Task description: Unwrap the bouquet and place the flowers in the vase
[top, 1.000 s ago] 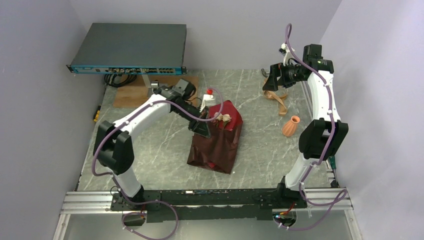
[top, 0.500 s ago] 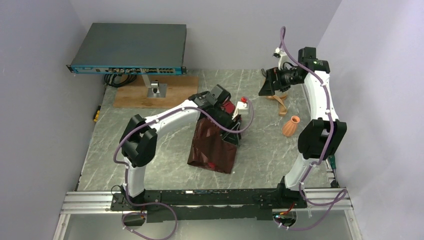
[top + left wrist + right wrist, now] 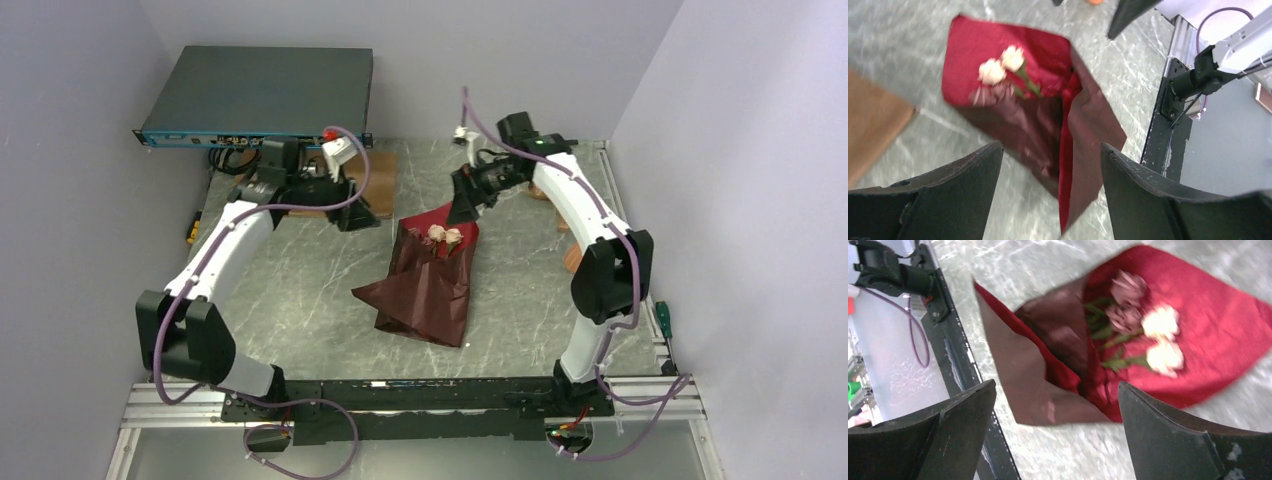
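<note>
Even soft light; wrist views motion-blurred.

Half-open red bouquet [image 3: 425,285], pale roses [image 3: 443,236] inside

The crinkled paper wrap of the bouquet [image 3: 425,285] is dark maroon on its outer face and bright crimson inside. Its small roses [image 3: 1160,340] are cream-white and dusky pink, on green stems. The flat stone-look table [image 3: 300,290] is grey, marbled with thin white veins. The slab-shaped metal box [image 3: 265,90] is dark grey with a blue front strip, and the flat wooden board [image 3: 385,190] is tan. The left arm [image 3: 225,250] and right arm [image 3: 580,200] are white with black joints and purple cables.
</note>
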You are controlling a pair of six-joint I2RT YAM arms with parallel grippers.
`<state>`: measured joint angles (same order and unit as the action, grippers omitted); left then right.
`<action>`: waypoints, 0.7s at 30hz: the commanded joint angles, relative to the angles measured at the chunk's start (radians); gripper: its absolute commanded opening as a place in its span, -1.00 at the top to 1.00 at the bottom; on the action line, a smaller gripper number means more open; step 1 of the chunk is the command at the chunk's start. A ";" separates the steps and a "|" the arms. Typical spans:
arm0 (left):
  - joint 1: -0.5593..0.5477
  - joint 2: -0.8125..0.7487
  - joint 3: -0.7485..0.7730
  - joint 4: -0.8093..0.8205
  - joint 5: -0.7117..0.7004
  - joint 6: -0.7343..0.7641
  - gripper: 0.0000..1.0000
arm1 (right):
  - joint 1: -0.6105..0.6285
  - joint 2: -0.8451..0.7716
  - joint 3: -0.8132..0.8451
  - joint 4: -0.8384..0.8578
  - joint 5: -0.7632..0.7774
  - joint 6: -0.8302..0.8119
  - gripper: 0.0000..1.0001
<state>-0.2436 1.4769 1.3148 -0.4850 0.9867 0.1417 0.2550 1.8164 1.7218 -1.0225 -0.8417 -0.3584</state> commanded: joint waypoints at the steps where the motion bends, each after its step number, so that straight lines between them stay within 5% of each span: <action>1: 0.102 -0.060 -0.103 -0.165 -0.012 0.110 -0.53 | 0.105 0.070 0.116 0.057 -0.028 0.019 -0.87; 5: 0.106 -0.048 -0.197 -0.343 -0.024 0.304 -0.60 | 0.132 0.123 0.167 0.038 -0.037 0.034 -0.83; 8: 0.090 0.012 -0.240 -0.420 0.010 0.360 -0.98 | 0.132 0.144 0.217 -0.005 -0.025 0.018 -0.83; 13: 0.012 0.100 -0.243 -0.444 0.011 0.414 -0.99 | 0.116 0.116 0.210 -0.028 0.016 0.004 -0.83; 16: -0.051 0.176 -0.194 -0.568 0.031 0.530 -0.77 | 0.081 0.099 0.210 -0.052 0.019 0.006 -0.83; 21: -0.168 0.222 -0.109 -0.678 0.055 0.650 0.09 | -0.014 0.080 0.220 -0.078 0.023 0.018 -0.83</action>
<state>-0.3420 1.6978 1.1267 -1.0454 0.9733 0.6426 0.3168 1.9751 1.8942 -1.0664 -0.8276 -0.3370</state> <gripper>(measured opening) 0.579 0.915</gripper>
